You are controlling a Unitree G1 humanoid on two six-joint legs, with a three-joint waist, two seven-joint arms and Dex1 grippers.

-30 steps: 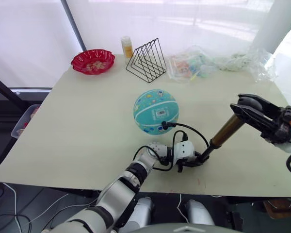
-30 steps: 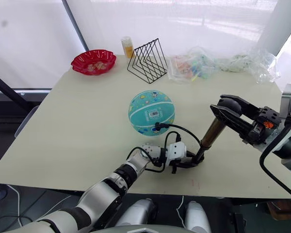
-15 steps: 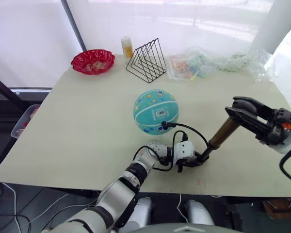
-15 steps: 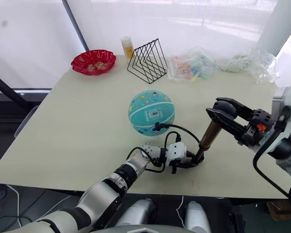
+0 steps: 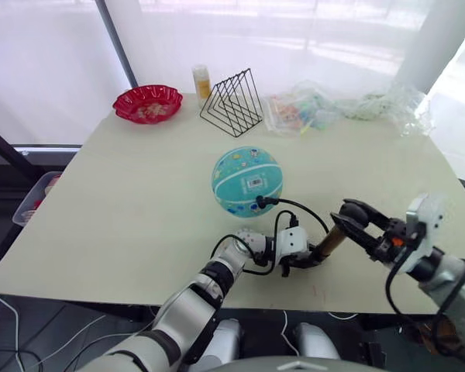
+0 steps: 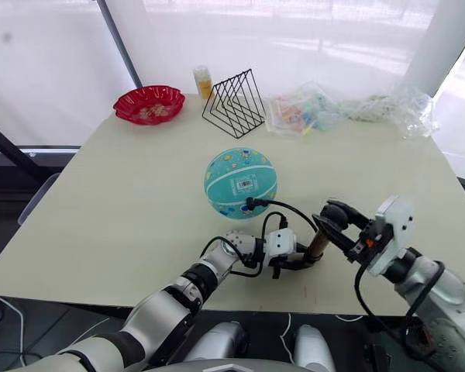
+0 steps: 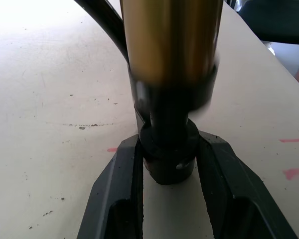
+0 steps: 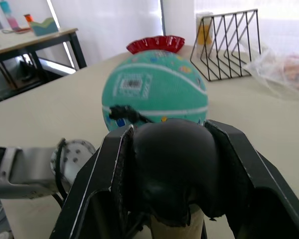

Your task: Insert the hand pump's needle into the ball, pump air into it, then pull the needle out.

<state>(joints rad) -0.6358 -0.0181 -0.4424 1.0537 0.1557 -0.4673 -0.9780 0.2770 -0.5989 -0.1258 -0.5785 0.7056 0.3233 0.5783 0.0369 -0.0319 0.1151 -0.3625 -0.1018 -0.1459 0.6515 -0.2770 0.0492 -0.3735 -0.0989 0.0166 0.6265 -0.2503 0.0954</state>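
Observation:
The teal ball [image 5: 247, 181] rests mid-table. The hose's black end fitting [image 5: 261, 201] sits against the ball's near side, and the needle is hidden there. The thin black hose [image 5: 306, 209] loops back to the hand pump [image 5: 328, 243], which leans up to the right near the front edge. My left gripper [image 5: 302, 261] lies on the table, shut on the pump's black bottom cap [image 7: 168, 149]. My right gripper [image 5: 350, 218] is shut on the black handle [image 8: 172, 149] at the pump's top. Only a short stretch of gold barrel [image 6: 318, 245] shows between the two grippers.
At the back of the table [image 5: 139, 201] stand a red scalloped dish [image 5: 148, 103], a yellow bottle [image 5: 202, 79] and a black wire rack [image 5: 231, 99]. Clear plastic bags [image 5: 302, 108] lie at the back right. The table's front edge runs just below the pump.
My right gripper has pushed the handle down and leftwards toward the left gripper, shortening the visible pump. The left gripper, hose and ball have stayed put.

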